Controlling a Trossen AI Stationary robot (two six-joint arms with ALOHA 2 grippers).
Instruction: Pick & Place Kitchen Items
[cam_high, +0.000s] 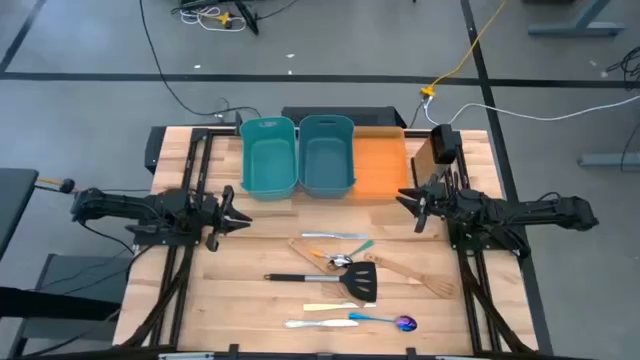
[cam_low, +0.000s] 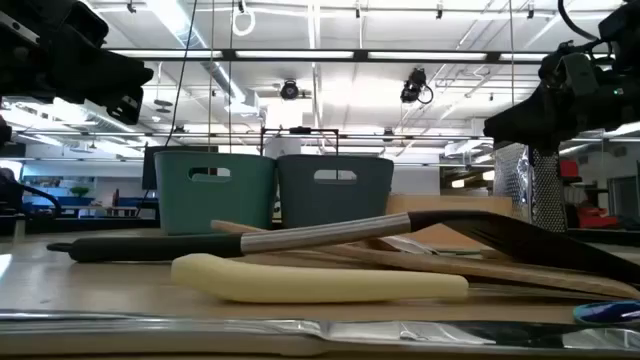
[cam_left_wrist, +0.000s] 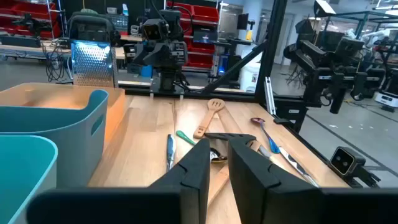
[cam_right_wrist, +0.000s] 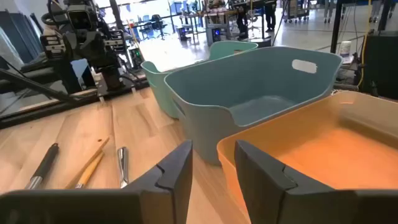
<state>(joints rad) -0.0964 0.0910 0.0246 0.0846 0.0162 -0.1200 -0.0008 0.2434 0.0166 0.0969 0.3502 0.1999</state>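
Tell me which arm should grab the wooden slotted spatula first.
Right, probably. The wooden slotted spatula lies on the right side of the utensil pile, just below the right gripper. The left gripper hangs farther off, across the pile. Both hold nothing.

Pale butcher-block wooden table (cam_high: 250, 300): visible grain, satin sheen. Two teal plastic bins (cam_high: 270, 160) at the far side: smooth, matt moulded walls. Deep orange plastic bin (cam_high: 380, 165) right of them: smooth, faint gloss. Black slotted spatula (cam_high: 358, 283): matt black plastic blade and grip, brushed metal neck. Pale wooden spatula (cam_high: 425, 280): bare, unvarnished wood. Cream-handled knife (cam_low: 320, 280): smooth, slightly glossy plastic handle. Purple spoon with blue handle (cam_high: 385, 320): shiny, iridescent metal. Perforated metal grater (cam_left_wrist: 94, 62), far right: bright, rough.
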